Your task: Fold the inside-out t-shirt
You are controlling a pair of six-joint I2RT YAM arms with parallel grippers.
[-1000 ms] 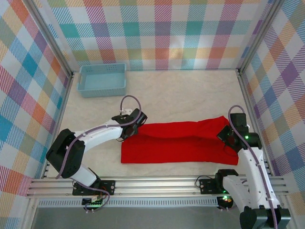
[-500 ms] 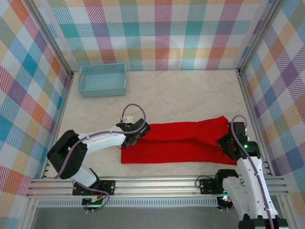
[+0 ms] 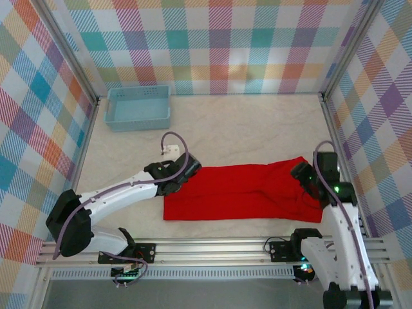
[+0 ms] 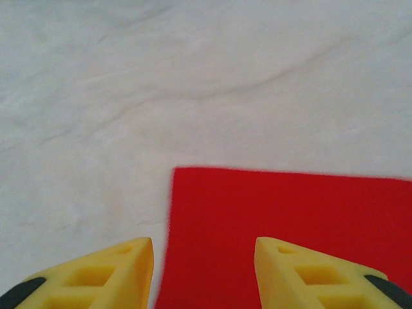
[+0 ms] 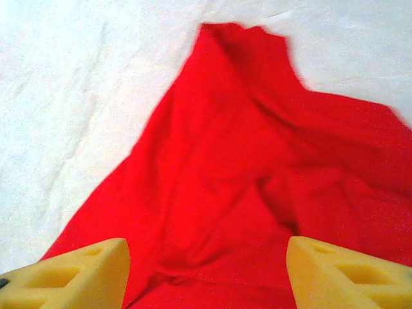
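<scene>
I find the inside-out t-shirt (image 3: pixel 241 193) lying as a long folded band on the table (image 3: pixel 244 129), towards the near edge. Left gripper (image 4: pixel 203 250) sits over its far left corner, jaws parted, empty. Right gripper (image 5: pixel 207 248) sits over the rumpled right end, jaws parted, empty.

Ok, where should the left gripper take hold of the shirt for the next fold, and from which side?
Probably its far left corner, approached from the left. That end of the shirt lies flat with a straight edge and square corner, just ahead of the open left gripper; the right end is rumpled.
</scene>
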